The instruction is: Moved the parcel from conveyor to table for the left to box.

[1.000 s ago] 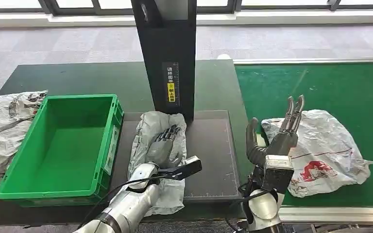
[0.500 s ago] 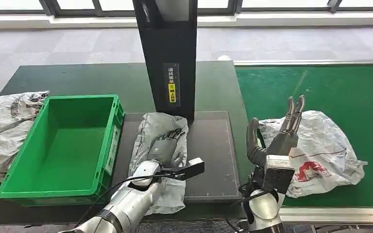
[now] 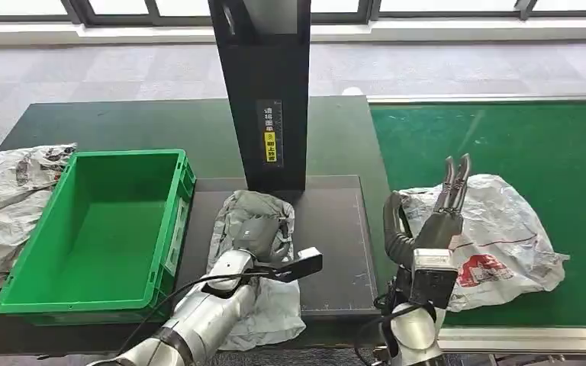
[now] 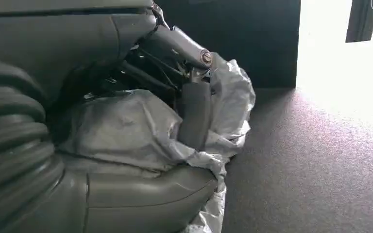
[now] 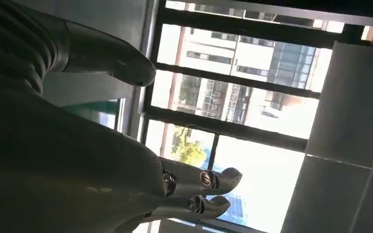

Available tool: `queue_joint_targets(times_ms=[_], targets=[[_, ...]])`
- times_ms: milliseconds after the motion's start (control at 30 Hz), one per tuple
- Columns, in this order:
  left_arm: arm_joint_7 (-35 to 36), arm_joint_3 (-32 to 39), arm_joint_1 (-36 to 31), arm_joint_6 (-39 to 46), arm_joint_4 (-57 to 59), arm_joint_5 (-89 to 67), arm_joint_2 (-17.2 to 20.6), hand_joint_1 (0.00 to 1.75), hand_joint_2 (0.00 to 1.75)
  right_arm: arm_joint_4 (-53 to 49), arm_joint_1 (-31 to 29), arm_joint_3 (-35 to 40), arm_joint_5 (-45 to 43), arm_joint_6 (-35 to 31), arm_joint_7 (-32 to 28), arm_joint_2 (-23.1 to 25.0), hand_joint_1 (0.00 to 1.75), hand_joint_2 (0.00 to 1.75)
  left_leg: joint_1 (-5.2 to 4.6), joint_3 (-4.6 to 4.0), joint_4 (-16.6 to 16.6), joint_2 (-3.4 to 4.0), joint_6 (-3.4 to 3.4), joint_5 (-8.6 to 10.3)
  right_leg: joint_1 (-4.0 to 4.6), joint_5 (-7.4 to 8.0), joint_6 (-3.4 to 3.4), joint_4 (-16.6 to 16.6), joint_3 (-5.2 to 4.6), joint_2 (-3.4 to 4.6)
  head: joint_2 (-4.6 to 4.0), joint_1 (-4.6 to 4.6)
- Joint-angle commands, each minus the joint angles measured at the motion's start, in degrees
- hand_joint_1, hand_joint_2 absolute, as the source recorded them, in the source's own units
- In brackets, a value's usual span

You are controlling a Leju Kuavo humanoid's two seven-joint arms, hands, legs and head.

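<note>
Now the left hand (image 3: 258, 231) has closed on the grey parcel (image 3: 255, 263) lying on the dark table mat (image 3: 328, 229), right of the green box (image 3: 91, 229), so lifting seems next. The right hand (image 3: 435, 217) stays released above the conveyor (image 3: 503, 130), near a white parcel (image 3: 503, 236). The left fingers are mostly hidden in plastic

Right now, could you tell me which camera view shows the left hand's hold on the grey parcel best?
The left wrist view: the left hand closes around the crumpled grey parcel, thumb below. The head view shows the grip smaller. The right wrist view faces windows.
</note>
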Motion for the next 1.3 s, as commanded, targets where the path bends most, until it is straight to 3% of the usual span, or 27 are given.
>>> queue_joint_targets(times_ms=[33,133,200,233,333,367,600,767,933,1033,1133,1200,1300], targets=[[2.0,0.0,1.7,2.7,3.2,-3.4,2.3,1.75,1.75,1.3,-0.8,-0.8,0.0,0.5,0.1,-0.7,0.00,1.75,-0.01,0.04,-0.2,0.47,0.06,0.06,0.05,0.13,-0.09,-0.2,-0.04,-0.03,0.00,0.00],[11.9,-12.2,0.5,21.1,-1.2,-3.4,4.7,1.75,1.75,0.8,0.1,-1.1,0.6,0.5,0.1,-0.3,0.00,1.75,-0.01,-0.01,-0.1,0.28,0.04,0.04,0.03,0.07,-0.07,-0.1,-0.05,-0.08,0.00,0.00],[14.3,-15.2,0.1,23.9,-2.5,-3.4,5.5,1.75,1.75,0.9,0.1,-1.0,0.6,0.6,0.1,-0.2,0.00,1.75,0.01,-0.06,-0.1,0.31,0.04,0.05,0.05,0.08,-0.09,-0.1,-0.11,-0.08,0.00,-0.02],[21.3,-22.7,4.5,23.9,-23.2,-3.4,11.0,1.75,1.75,1.7,-0.3,-0.9,0.8,0.8,0.1,0.3,0.00,1.75,0.02,-0.18,-0.1,0.38,0.04,0.09,0.07,0.12,-0.12,-0.1,-0.25,-0.15,0.00,0.00],[34.5,-36.5,2.3,23.9,-35.7,-3.4,19.8,1.75,1.75,3.1,-1.3,0.0,0.3,0.0,0.1,0.5,0.00,1.75,0.07,-0.41,0.0,0.72,-0.02,0.08,0.12,0.18,-0.19,0.0,-0.64,0.10,0.00,0.00],[34.8,-37.3,0.9,23.9,-39.7,-3.4,22.3,1.75,1.75,3.0,-1.3,0.3,0.0,-0.4,0.1,0.3,0.00,1.75,0.09,-0.56,0.1,0.56,-0.03,0.11,0.12,0.16,-0.19,0.1,-0.73,0.05,0.00,0.00],[34.8,-37.3,0.7,23.9,-40.5,-3.4,22.7,1.75,1.75,3.0,-1.3,0.3,0.0,-0.4,0.1,0.3,0.00,1.75,0.12,-0.51,0.0,0.26,-0.06,0.13,0.12,0.10,-0.14,0.0,-0.59,-0.01,0.00,0.00],[34.8,-37.9,-2.7,23.9,-47.9,-3.4,27.6,1.75,1.75,1.6,-0.1,0.1,-0.4,-0.6,0.1,-0.1,0.00,1.75,0.14,-0.65,0.0,0.23,-0.07,0.14,0.10,0.10,-0.17,0.1,-0.73,-0.11,0.00,0.00],[34.8,-36.9,-2.6,23.9,-49.7,-3.4,28.7,1.75,1.75,1.6,0.0,0.0,-0.5,-0.4,0.1,-0.1,0.00,1.75,0.13,-0.61,0.0,0.32,-0.06,0.15,0.14,0.11,-0.19,0.0,-0.72,-0.16,0.00,-0.02],[34.8,-33.8,-1.5,23.9,-50.3,-3.4,29.2,1.75,1.75,1.8,-0.5,-0.5,-0.4,-0.3,0.1,0.3,0.00,1.75,0.11,-0.54,-0.1,0.40,-0.04,0.16,0.15,0.12,-0.20,0.0,-0.68,-0.18,0.00,-0.02],[34.8,-26.1,1.5,23.9,-51.9,-3.4,30.2,1.75,1.75,2.6,-1.9,-1.2,0.1,0.2,0.1,1.2,0.00,1.75,0.09,-0.60,0.0,0.40,-0.06,0.12,0.08,0.11,-0.15,0.1,-0.77,0.05,0.00,0.00],[34.8,-21.2,3.9,23.9,-52.1,-3.4,29.7,1.75,1.75,3.3,-2.5,-1.5,0.6,0.2,0.1,1.6,0.00,1.75,0.09,-0.47,-0.1,0.79,-0.04,0.10,0.12,0.17,-0.21,0.0,-0.74,0.20,0.00,0.00],[34.8,-21.2,3.9,23.9,-52.1,-3.4,29.7,1.75,1.75,3.3,-2.5,-1.5,0.6,0.2,0.1,1.6,0.00,1.75,0.09,-0.50,-0.1,0.62,-0.05,0.13,0.11,0.16,-0.19,0.0,-0.71,0.10,0.00,-0.02]])
